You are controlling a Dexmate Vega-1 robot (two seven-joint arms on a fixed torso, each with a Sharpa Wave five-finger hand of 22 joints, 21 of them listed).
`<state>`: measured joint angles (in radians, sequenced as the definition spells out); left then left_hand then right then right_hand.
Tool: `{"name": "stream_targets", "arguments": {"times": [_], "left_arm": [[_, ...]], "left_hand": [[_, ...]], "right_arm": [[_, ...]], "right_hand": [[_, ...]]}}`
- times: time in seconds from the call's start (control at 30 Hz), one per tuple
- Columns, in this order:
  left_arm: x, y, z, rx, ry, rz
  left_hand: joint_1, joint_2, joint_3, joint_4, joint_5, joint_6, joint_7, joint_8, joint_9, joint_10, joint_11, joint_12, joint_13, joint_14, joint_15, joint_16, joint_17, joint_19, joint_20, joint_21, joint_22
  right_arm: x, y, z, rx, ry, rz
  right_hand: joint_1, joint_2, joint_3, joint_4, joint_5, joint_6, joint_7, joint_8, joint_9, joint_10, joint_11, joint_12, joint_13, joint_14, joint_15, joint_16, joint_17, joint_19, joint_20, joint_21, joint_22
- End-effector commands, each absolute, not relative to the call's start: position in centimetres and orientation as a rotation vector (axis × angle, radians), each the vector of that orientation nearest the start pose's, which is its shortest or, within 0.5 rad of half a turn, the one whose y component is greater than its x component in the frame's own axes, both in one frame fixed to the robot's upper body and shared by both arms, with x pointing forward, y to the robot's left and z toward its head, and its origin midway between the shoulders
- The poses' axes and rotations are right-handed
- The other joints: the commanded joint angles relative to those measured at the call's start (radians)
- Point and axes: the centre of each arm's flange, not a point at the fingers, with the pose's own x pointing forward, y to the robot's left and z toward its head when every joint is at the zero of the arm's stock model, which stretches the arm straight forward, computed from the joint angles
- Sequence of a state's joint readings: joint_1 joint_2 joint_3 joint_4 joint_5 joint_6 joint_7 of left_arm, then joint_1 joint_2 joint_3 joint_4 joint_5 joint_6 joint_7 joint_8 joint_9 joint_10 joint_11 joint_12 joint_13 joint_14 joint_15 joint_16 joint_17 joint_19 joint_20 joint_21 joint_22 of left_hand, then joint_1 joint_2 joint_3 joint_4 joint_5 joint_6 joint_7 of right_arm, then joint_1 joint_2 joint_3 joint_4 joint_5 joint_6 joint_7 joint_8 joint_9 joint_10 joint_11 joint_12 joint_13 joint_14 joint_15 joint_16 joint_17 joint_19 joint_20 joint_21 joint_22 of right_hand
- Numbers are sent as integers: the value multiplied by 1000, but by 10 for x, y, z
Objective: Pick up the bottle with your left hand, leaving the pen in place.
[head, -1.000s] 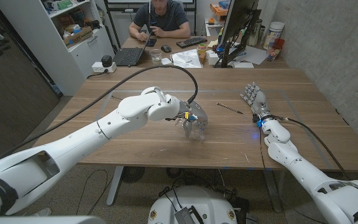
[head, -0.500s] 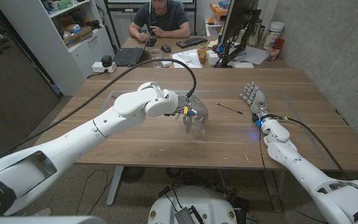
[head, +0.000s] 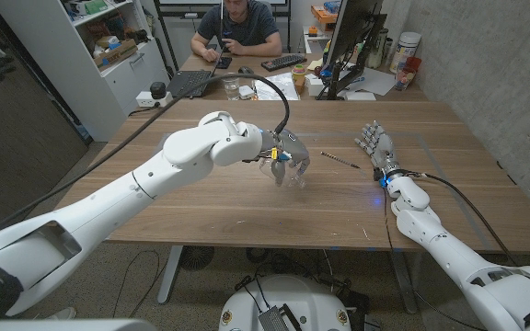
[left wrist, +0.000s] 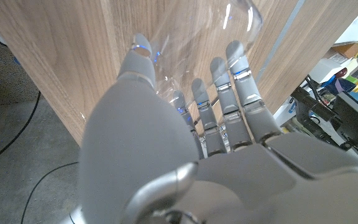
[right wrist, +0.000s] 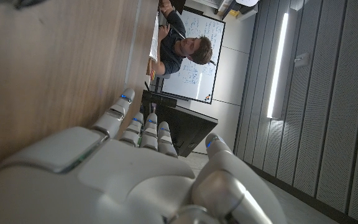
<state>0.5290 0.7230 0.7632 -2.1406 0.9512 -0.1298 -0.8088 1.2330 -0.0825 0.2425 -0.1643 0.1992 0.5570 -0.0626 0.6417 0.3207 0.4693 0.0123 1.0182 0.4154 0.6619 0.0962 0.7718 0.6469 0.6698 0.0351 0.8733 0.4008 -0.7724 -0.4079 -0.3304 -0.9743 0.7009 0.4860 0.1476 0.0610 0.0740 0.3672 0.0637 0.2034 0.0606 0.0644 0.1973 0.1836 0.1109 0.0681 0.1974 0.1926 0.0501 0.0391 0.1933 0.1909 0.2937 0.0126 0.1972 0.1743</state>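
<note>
The bottle (head: 293,171) is see-through plastic, and your left hand (head: 283,154) is wrapped around it. In the left wrist view the fingers (left wrist: 241,74) curl over the clear bottle (left wrist: 191,37) on one side and the thumb presses it from the other side, so the grip is tight. In the head view the bottle hangs under your left hand, and it looks lifted a little off the wooden table (head: 201,207), though you cannot be fully sure of the gap. It sits near the middle of the table.

The pen (head: 340,159) is thin and dark. It lies flat on the wood at about 3 o'clock from the bottle, close by but not touching it. It lies between your two hands.

Your right hand (head: 376,147) is past the pen, at about 3 o'clock from it, near the right side of the table. It holds nothing. Its fingers (right wrist: 124,104) are stretched out straight, side by side, pointing to the far end of the table. In the right wrist view the hand (right wrist: 123,168) stands beside the wood with the palm upright.

At 12 o'clock, past the far edge, a person (head: 237,28) sits at another desk with a laptop (head: 191,83), a keyboard (head: 283,62) and a dark monitor (head: 348,37).
</note>
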Motion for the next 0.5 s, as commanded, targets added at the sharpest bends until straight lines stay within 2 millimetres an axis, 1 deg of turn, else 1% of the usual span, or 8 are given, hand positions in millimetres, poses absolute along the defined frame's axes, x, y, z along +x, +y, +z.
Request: {"name": "stream_targets", "arguments": {"times": [0.03,0.17,0.5], "left_arm": [[463,48,78,2217,-833,-416],[458,51,82,2198,-848,-403],[437,55,92,2173,-905,-324]], "left_hand": [[178,196,20,10,19,227,-2,148,28,151,-145,4,332,168,-311,-6,255,95,-151,15,6],[177,197,21,11,19,227,-3,148,26,150,-147,3,333,170,-312,-10,258,92,-152,22,6],[173,196,22,12,18,229,-2,152,26,154,-149,3,334,175,-312,-20,270,83,-154,39,5]], "right_arm": [[676,-328,-61,146,-627,140],[674,-327,-61,143,-632,141],[668,-327,-60,143,-642,143]], "right_hand": [[2,-9,-5,-2,6,5,4,-3,4,8,2,2,3,5,-2,2,2,5,3,5,3],[1,-9,-5,-2,7,4,5,-3,4,7,1,2,3,5,-3,2,2,5,3,5,3],[-1,-9,-7,0,7,1,5,-4,4,8,2,2,3,6,-3,2,2,5,3,5,3]]}}
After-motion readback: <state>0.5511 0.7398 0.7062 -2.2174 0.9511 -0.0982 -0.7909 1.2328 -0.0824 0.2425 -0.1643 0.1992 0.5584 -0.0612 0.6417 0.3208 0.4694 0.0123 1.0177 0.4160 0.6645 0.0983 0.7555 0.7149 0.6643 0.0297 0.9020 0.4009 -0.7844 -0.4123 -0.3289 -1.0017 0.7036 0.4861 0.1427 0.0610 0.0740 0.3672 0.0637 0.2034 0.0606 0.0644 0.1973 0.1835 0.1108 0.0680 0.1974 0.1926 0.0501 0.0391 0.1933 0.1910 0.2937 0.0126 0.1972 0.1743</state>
